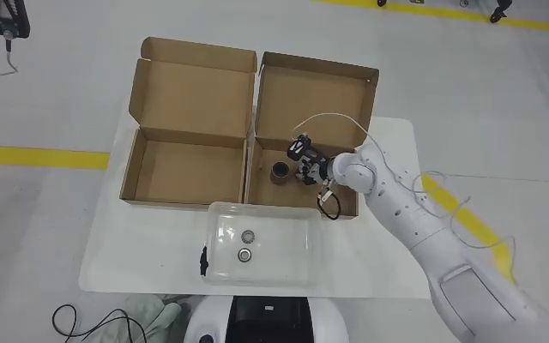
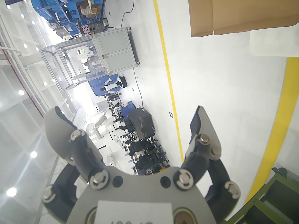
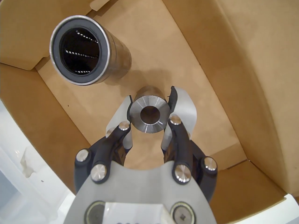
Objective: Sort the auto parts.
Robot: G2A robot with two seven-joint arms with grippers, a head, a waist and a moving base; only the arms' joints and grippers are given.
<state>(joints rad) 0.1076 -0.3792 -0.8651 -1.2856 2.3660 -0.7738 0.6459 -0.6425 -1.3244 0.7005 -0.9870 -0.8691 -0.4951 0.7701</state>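
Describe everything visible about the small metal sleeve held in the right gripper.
The small metal sleeve is a short, bare, steel-looking cylinder with a chamfered end face and a round central bore. It stands end-on to the wrist camera, clamped on both sides by the right gripper, inside the cardboard box, apart from the larger bearing.

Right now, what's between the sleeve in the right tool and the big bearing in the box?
Nothing. Right wrist view: bare, shadowed box floor separates the sleeve, gripped by the right tool, from the bearing; they don't touch.
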